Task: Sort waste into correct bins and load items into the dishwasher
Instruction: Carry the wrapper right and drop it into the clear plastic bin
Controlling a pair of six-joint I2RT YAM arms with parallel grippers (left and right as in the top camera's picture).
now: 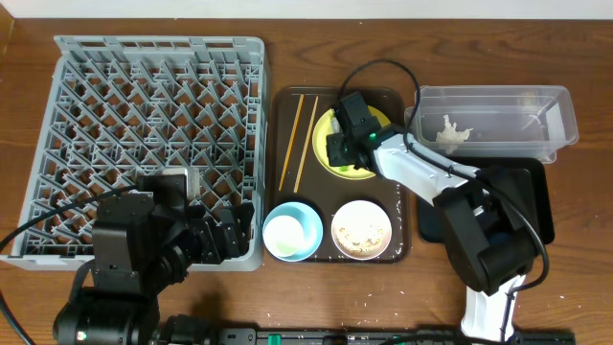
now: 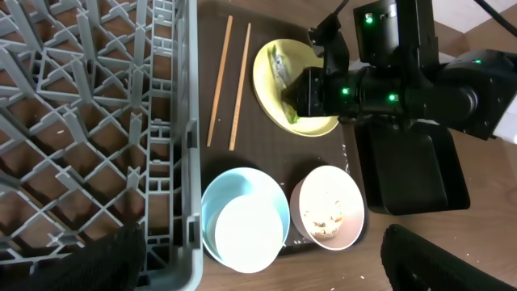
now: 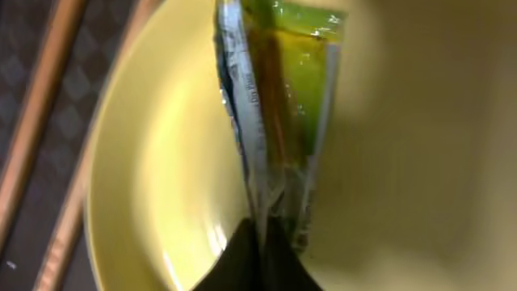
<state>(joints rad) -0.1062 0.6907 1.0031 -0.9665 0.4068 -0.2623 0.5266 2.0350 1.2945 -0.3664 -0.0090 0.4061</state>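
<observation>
My right gripper point(image 3: 262, 242) is shut on the green-and-yellow snack wrapper point(image 3: 283, 97), just over the round yellow plate point(image 3: 161, 178). In the overhead view this gripper point(image 1: 340, 151) covers most of the plate point(image 1: 381, 120). Two chopsticks point(image 1: 299, 139) lie left of the plate. The light blue bowl point(image 1: 308, 213) holds the white cup point(image 2: 246, 230). The beige bowl point(image 1: 361, 230) holds rice-like crumbs point(image 2: 327, 217). My left gripper point(image 2: 262, 255) is open and empty, above the rack's right edge near the front, just left of the blue bowl.
The grey dish rack point(image 1: 153, 125) fills the left. The dishes sit on a dark brown serving tray point(image 1: 321, 187). A clear tub point(image 1: 493, 120) with a white crumpled scrap point(image 1: 452, 132) stands at the back right. The black tray point(image 1: 536, 206) lies under my right arm.
</observation>
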